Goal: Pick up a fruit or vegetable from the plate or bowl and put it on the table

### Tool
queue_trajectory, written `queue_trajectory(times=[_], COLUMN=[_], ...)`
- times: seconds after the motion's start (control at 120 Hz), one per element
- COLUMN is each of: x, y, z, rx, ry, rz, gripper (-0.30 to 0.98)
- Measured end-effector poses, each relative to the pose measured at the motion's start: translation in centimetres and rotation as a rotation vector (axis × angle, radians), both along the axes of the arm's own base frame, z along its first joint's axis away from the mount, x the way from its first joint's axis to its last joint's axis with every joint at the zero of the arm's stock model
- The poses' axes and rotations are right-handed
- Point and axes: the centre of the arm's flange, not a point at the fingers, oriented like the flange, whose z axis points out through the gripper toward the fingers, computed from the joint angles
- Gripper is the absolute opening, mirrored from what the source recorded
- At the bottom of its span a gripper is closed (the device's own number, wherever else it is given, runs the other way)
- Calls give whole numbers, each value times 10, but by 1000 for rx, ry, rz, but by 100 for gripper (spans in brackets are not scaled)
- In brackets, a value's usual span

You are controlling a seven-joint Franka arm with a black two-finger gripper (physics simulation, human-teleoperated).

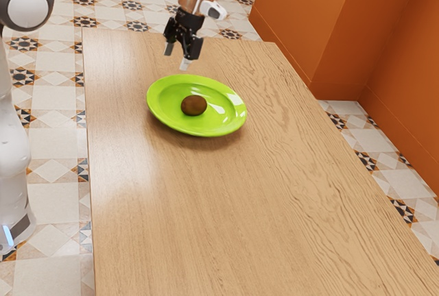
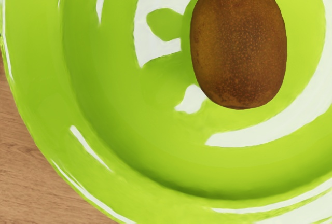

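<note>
Upper right of the exterior view, flat orange walls [image 1: 302,22]; left and top, cream patterned-tile floor [image 1: 51,145] (rather ornate); centre to bottom, light-brown wooden table [image 1: 226,227], glossy at left.

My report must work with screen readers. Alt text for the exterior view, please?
A brown, oval kiwi sits on a round, lime-green plate on a light wooden table. A black two-finger robot gripper hangs open and empty near the plate.
</note>
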Motion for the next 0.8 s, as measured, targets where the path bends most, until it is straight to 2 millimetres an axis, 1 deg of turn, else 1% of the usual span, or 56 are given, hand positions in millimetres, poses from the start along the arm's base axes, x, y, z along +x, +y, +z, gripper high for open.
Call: queue_trajectory(times=[0.075, 0.142, 0.208, 0.3, 0.342, 0.508, 0.592, 0.708, 0.8], x=[0, 3, 6, 13, 14, 16, 20, 26, 31], y=[3, 0, -6, -21, -23, -8, -8, -17, -35], z=[-4, -6, -6, -5, -5, -5, -5, -5, -7], rx=[0, -1, -2, -2, 1, 31, 40, 43, 38], ry=[1, -2, -6, -13, -13, -46, -63, -80, -80], rz=[3, -3, -15, -45, -51, -47, -58, -86, -123], gripper=[69, 69, 69, 69, 69, 69, 69, 69, 69])
